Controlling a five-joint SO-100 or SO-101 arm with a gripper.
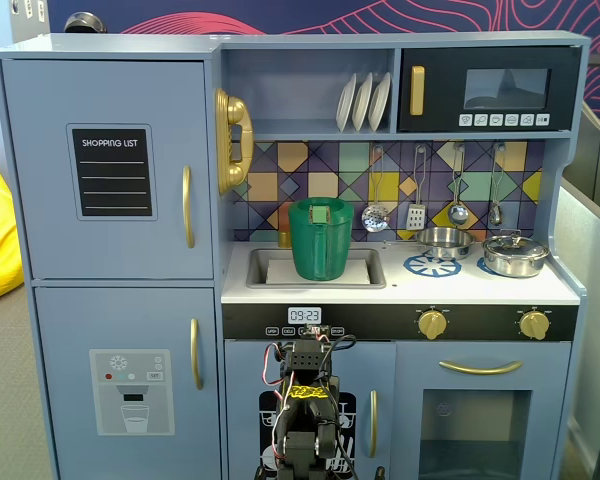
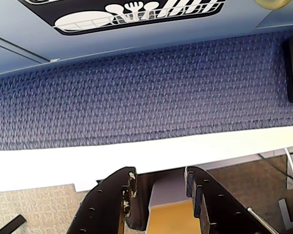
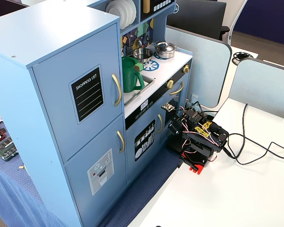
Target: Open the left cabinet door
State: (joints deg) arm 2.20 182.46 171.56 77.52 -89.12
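The left cabinet door (image 1: 110, 170) is blue-grey with a black "SHOPPING LIST" panel (image 1: 112, 172) and a vertical gold handle (image 1: 187, 206). It is closed at the toy kitchen's upper left. It also shows in the other fixed view (image 3: 80, 104), with its handle (image 3: 116, 90). My arm (image 1: 305, 400) sits folded low in front of the dishwasher-picture door (image 1: 365, 400), well below and right of that handle; it also shows on the white table (image 3: 199, 137). In the wrist view my gripper (image 2: 160, 171) is open and empty, with its jaws apart over the arm's base, pointing at blue cloth (image 2: 146, 92).
Below the task door is a closed door with a grey water-dispenser panel (image 1: 130, 390). A green pitcher (image 1: 320, 240) stands in the sink. A gold phone (image 1: 232, 140) hangs beside the task door. Black cables (image 3: 255, 146) lie on the white table (image 3: 236, 198). Grey divider panels (image 3: 199, 61) stand behind.
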